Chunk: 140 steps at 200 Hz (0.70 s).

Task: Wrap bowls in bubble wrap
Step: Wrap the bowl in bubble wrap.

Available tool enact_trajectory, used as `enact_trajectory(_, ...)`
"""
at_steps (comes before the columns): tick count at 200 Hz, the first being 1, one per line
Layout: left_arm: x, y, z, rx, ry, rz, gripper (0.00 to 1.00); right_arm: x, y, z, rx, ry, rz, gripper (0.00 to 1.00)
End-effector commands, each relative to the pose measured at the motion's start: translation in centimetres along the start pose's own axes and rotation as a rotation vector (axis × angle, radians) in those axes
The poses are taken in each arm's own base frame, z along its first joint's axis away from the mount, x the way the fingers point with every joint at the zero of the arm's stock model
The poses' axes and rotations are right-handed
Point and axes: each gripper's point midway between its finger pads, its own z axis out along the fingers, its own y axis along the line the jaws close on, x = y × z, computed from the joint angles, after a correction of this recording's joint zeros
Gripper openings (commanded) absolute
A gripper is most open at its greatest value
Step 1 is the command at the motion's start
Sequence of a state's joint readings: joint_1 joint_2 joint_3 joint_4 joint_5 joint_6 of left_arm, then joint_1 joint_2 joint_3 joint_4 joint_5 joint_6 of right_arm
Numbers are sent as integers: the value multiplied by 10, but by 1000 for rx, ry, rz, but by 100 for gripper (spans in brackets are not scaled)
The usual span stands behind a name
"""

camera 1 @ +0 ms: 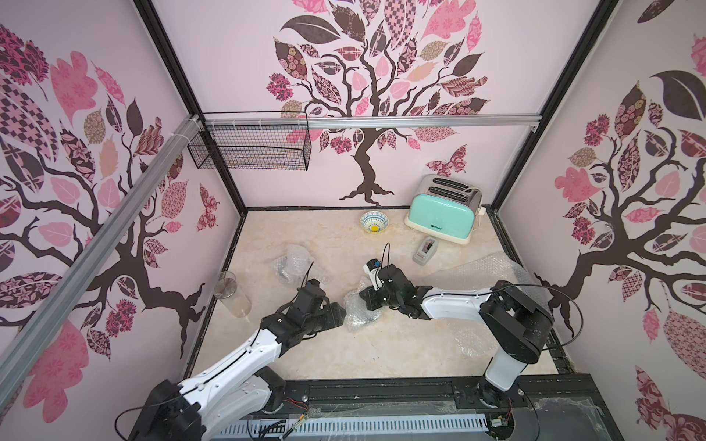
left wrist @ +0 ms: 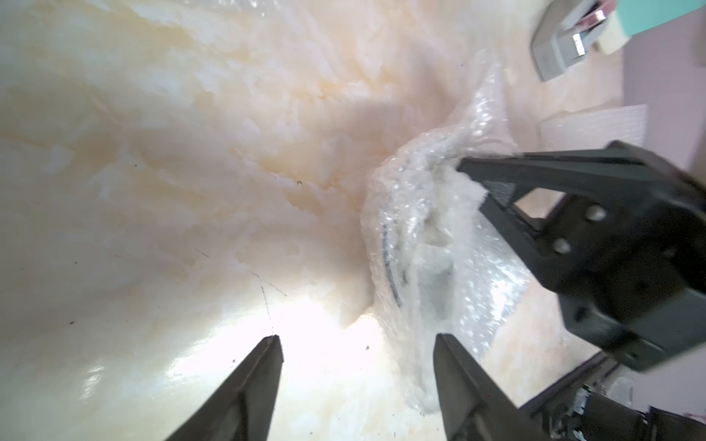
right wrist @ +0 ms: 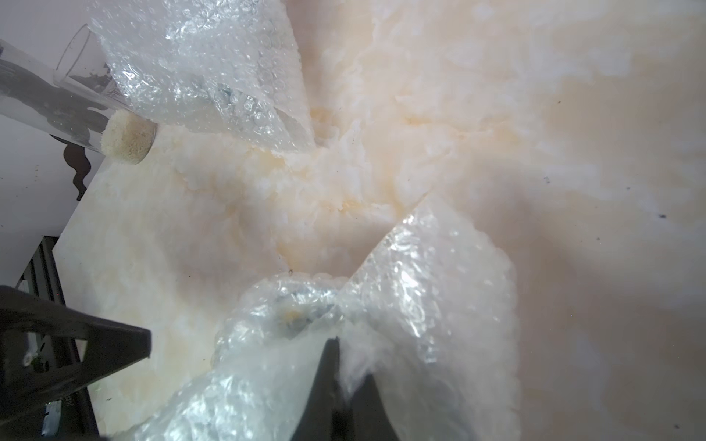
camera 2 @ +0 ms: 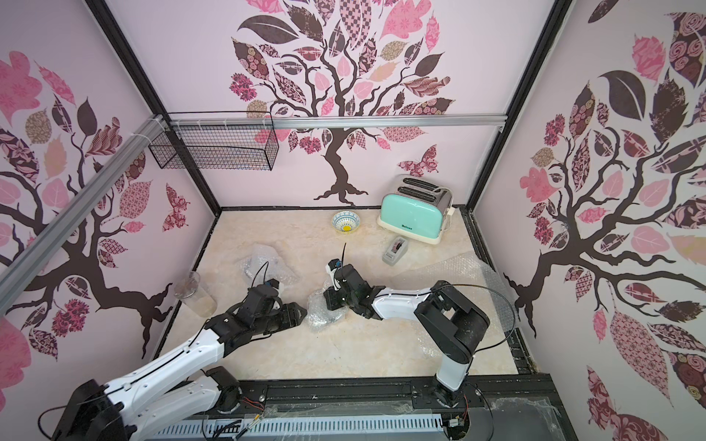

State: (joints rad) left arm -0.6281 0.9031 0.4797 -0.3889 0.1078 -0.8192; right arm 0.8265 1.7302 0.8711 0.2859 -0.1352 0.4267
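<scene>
Pinching bubble wrap point(right wrist: 420, 290) with right gripper point(right wrist: 345, 362) clamped tight, left gripper point(left wrist: 357, 338) spread apart, holding nothing

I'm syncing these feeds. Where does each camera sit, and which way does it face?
Top views: high above the front, looking down on the table; left arm and right arm show.
Left wrist: on the left arm, facing the bundle past the open left hand; right hand too.
Right wrist: on the right arm, facing the bundle past its shut hand.
All share the bundle.
</scene>
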Motion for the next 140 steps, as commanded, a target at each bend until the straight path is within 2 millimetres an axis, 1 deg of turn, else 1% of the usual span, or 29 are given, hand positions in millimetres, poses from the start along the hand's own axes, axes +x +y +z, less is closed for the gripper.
enact_trajectory(1, -4, -13, -8, 94, -55, -6, 76, -2, -2, -1, -1, -2, 13, 3)
enact_trajectory(17, -4, -22, -10, 147, -74, 11, 80, -2, -1, -1, -8, 1, 17, 4)
enact_trajectory(27, -4, -25, -9, 158, -84, 31, 84, -2, 0, -1, -10, 1, 18, 3)
enact_trajectory(45, -4, -28, -1, 160, -84, 59, 89, -2, 1, -2, -15, 2, 19, 4)
enact_trajectory(68, -4, -29, 13, 156, -73, 85, 92, -1, 1, -2, -17, 6, 20, 4)
enact_trajectory(98, -10, -34, 28, 144, -61, 124, 92, 0, 2, -3, -22, 12, 23, 5)
enact_trajectory(127, -13, -25, 44, 80, -50, 156, 91, 1, 4, -6, -30, 14, 25, 5)
enact_trajectory(140, -12, -23, 50, 81, -34, 161, 90, -1, 5, -8, -31, 12, 24, 6)
